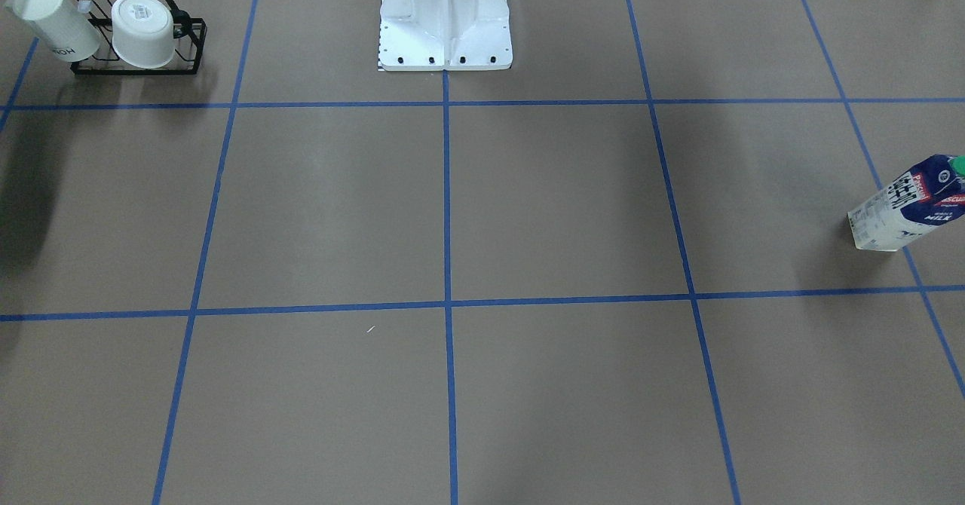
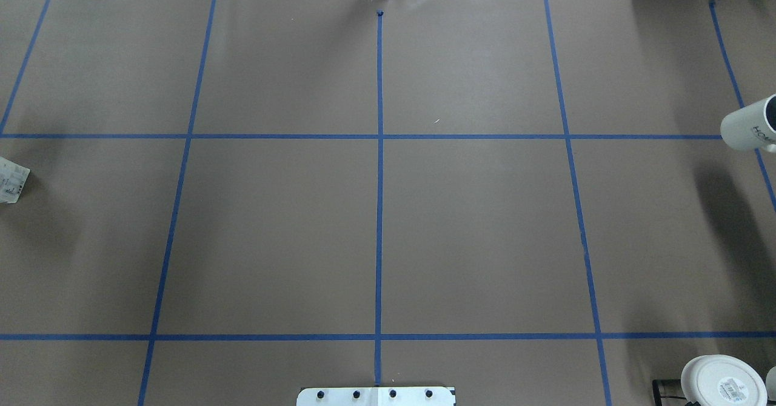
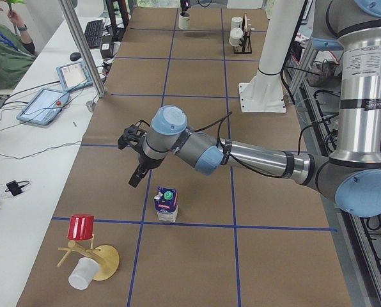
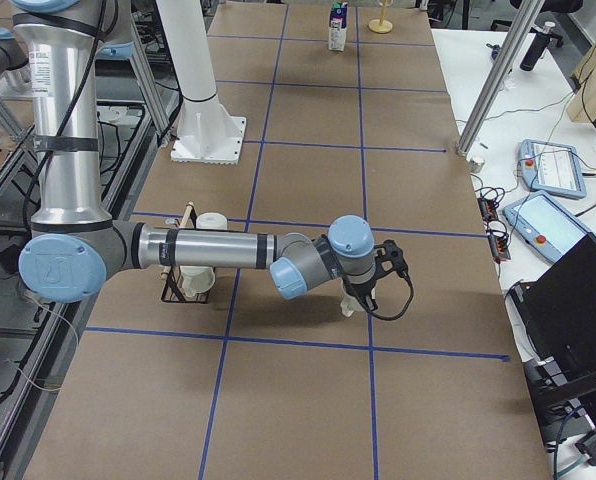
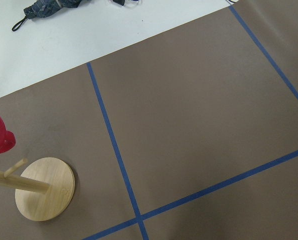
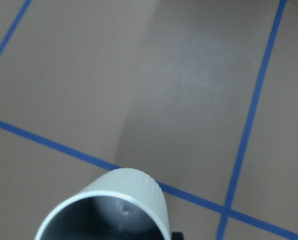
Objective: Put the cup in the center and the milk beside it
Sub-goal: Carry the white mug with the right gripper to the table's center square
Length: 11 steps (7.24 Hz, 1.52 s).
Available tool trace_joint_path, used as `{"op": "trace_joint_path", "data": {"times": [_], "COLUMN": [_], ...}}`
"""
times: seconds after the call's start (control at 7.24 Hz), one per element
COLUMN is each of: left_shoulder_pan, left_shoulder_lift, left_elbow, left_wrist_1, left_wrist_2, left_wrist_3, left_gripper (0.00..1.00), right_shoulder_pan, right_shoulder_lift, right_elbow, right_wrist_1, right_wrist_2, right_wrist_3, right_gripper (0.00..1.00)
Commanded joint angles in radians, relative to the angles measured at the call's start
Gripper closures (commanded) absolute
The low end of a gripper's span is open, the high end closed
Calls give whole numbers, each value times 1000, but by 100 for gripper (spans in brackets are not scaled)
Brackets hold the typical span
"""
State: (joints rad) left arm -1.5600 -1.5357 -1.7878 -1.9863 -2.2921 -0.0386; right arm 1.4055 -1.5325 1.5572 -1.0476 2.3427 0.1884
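The cup (image 6: 109, 210), a white mug with a grey inside, fills the bottom of the right wrist view and hangs above the table. It also shows at the overhead view's right edge (image 2: 750, 128), on its side, with dark lettering. My right gripper (image 4: 363, 290) is shut on it, far to the right of the center (image 2: 424, 236). The milk (image 1: 908, 203), a blue-and-white carton with a green cap, stands upright at the table's left end. My left gripper (image 3: 135, 174) hovers above and beside the milk (image 3: 167, 206), apart from it. I cannot tell whether it is open.
A black wire rack (image 1: 188, 53) near the robot's base (image 1: 445, 30) holds a lettered mug (image 1: 53, 26) and a cup with a round label (image 1: 143, 30). A wooden mug stand (image 5: 44, 189) with a red cup (image 3: 82, 227) stands past the milk.
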Motion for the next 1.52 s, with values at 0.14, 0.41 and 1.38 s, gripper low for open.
{"op": "trace_joint_path", "data": {"times": [0.14, 0.41, 1.38], "left_shoulder_pan": [0, 0, 0], "left_shoulder_lift": [2, 8, 12], "left_elbow": [2, 2, 15], "left_wrist_1": [0, 0, 0], "left_wrist_2": [-1, -1, -1], "left_wrist_3": [0, -1, -1], "left_gripper": [1, 1, 1], "right_shoulder_pan": [-228, -471, -907], "right_shoulder_lift": [136, 253, 723], "right_elbow": [179, 208, 129], "right_wrist_1": [4, -3, -651], "right_wrist_2": [0, -215, -540], "right_wrist_3": [566, 849, 1347], "right_gripper": [100, 100, 100]}}
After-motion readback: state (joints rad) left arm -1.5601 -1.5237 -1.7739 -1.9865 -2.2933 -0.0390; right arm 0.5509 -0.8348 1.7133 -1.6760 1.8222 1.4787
